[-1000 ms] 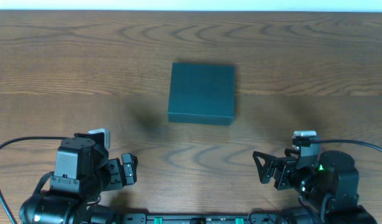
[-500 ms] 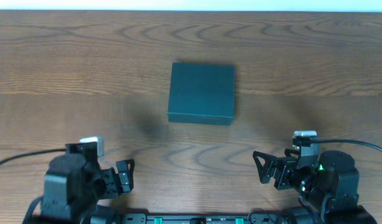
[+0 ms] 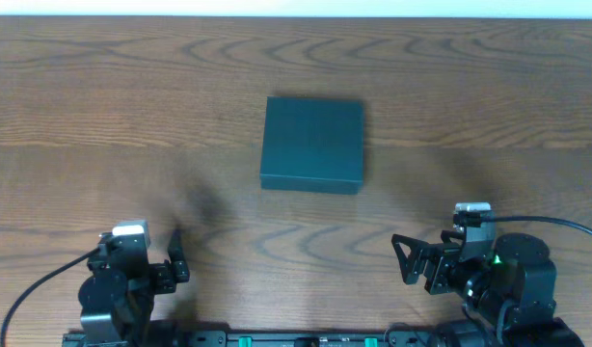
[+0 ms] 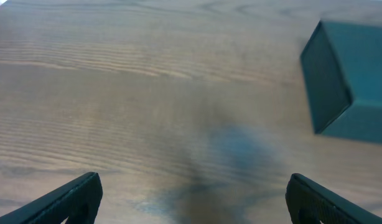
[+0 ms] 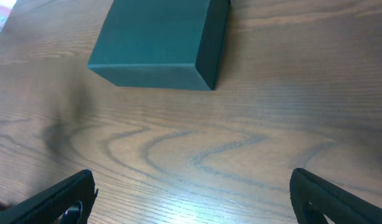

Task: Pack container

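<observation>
Wood table (image 3: pixel 103 77); container (image 3: pixel 312 143) lid down, mid-table. Left gripper (image 3: pixel 177 258) and right gripper (image 3: pixel 404 260) gaping, empty. Risk: prying flap one-handed could skid container.

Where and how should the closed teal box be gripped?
Probably across its left and right side walls, coming down from above: the box lies flat and closed, so those walls are upright and parallel. No lid seam shows; whether the jaws can span it cannot be told.
</observation>
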{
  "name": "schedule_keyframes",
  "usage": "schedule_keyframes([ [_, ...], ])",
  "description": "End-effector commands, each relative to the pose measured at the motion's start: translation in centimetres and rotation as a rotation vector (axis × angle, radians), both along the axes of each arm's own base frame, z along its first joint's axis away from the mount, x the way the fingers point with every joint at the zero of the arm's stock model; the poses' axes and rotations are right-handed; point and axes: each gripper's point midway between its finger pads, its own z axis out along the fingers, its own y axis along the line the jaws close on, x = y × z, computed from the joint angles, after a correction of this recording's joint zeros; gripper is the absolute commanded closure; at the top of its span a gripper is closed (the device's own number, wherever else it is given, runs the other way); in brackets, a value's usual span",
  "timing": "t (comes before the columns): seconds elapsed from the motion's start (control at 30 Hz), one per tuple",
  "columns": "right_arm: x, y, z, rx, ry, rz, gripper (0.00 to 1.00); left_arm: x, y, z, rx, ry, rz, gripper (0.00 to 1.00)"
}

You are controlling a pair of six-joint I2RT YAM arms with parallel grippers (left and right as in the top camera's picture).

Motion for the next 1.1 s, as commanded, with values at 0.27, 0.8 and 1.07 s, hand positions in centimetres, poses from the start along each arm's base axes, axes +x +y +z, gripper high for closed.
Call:
schedule_keyframes([
  [0.27, -0.1, 0.1, -0.1, 0.005, 0.004, -0.002, 0.01, 1.2, -0.5, -4.3, 0.046, -0.015, -0.062, 0.05],
  [0.8, -0.1, 0.1, -0.1, 0.005, 0.004, -0.002, 0.01, 2.7, -1.8, -6.3, 0.009, -0.042, -0.131, 0.05],
  [1.07, -0.1, 0.1, -0.1, 0.005, 0.004, -0.002, 0.01, 2.7, -1.8, -6.3, 0.009, -0.042, -0.131, 0.05],
])
